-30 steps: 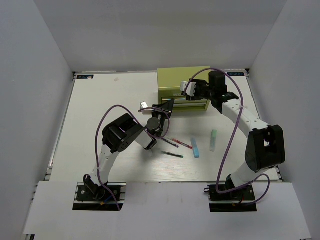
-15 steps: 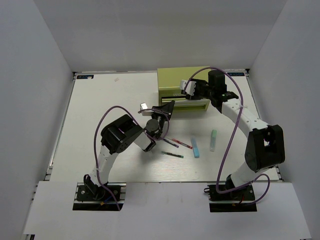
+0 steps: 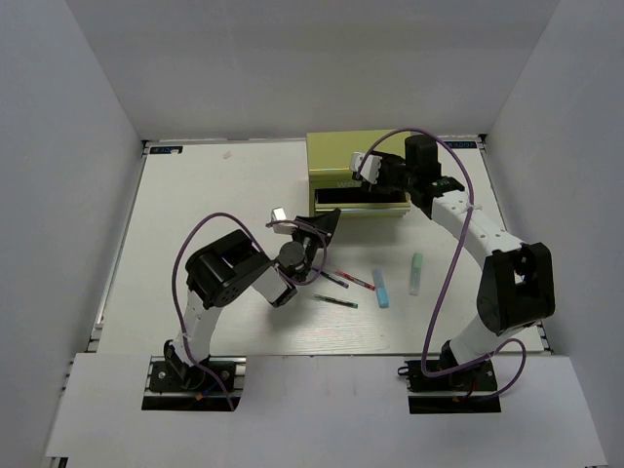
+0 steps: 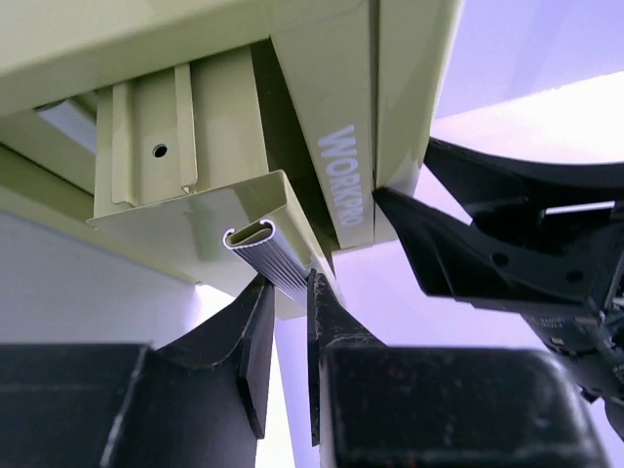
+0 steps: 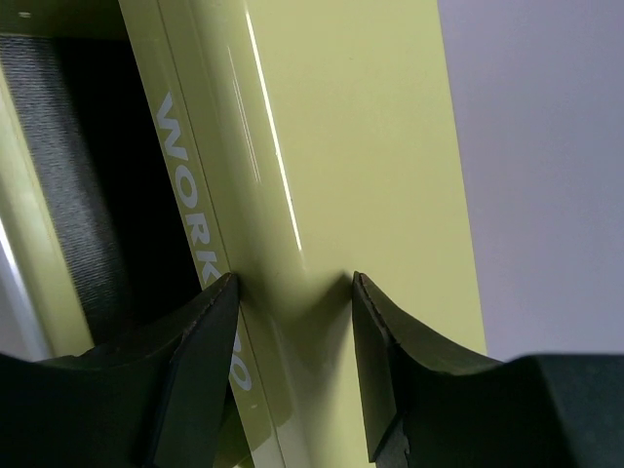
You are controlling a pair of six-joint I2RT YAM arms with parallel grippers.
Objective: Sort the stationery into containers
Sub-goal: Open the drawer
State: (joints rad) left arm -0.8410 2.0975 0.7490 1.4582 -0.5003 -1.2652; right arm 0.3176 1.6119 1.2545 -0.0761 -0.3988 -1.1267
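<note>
1. Left wrist view: clamps left pincer narrowly on drawer handle of tool chest.
2. Presses right pincer, half-spread and empty, onto chest top.
3. Spots pens and markers lying on worktop, near chest front.

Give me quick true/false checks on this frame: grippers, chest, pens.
1. The left gripper clamps the drawer handle. True.
2. The right gripper holds a pen. False: it rests open on the chest top.
3. A drawer stands partly open. True.
4. The blue marker lies in the drawer. False: it lies on the table.
5. The red pen touches the chest. False: it lies apart from it, on the table.
</note>
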